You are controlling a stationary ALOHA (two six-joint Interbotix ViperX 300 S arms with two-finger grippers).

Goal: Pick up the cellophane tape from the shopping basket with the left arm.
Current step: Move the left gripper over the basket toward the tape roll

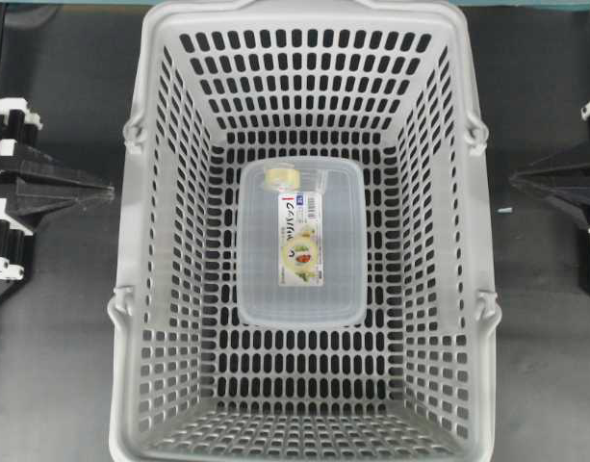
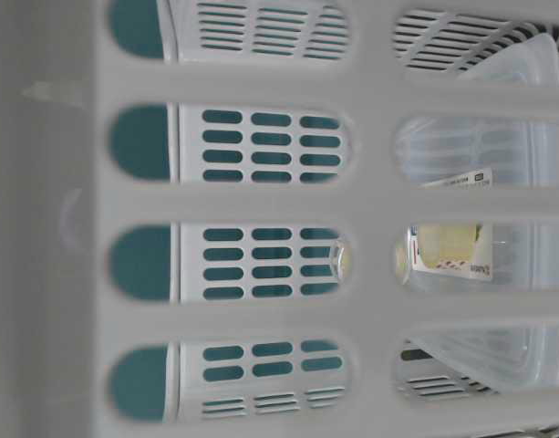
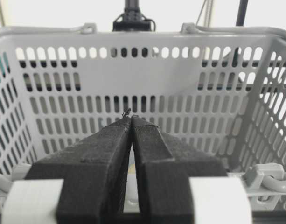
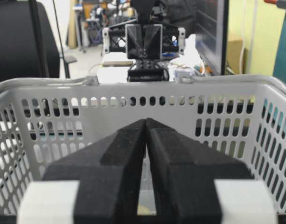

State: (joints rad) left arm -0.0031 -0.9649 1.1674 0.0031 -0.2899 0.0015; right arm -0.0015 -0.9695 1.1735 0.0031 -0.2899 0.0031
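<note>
My left gripper point(image 3: 130, 122), a pair of black foam-faced fingers point(image 3: 101, 158) with white bands at their bases, has its jaws pressed together tip to tip and holds nothing; from its wrist camera it points straight at the outer side wall of the large light-grey slotted plastic shopping basket point(image 3: 133, 84), just outside it and level with the rim. In the overhead view that left gripper point(image 1: 107, 192) shows as a black pointed wedge off the basket's left wall, apart from it, with the black left arm point(image 1: 15, 192) and its white parts at the picture's edge. My right gripper point(image 4: 146, 122) is likewise closed tight on nothing, aimed at the basket's opposite wall, and from above the right gripper point(image 1: 516, 179) sits clear of the basket's right side. The shopping basket point(image 1: 141, 241) fills the middle of the dark table point(image 1: 54, 366), with grey handle hinges point(image 1: 477, 130) on its rim. On the basket's floor, about central, lies a large clear rectangular plastic tub point(image 1: 343, 269) carrying a printed label point(image 1: 302, 241). The small pale-yellow translucent ring of cellophane tape point(image 1: 281, 176) rests on top of that tub, at the end of it nearer the basket's far wall and just above the label's upper edge. Through the basket's slots, the table-level view shows the tub and label too, blurred; I cannot pick out the tape with certainty there.
</note>
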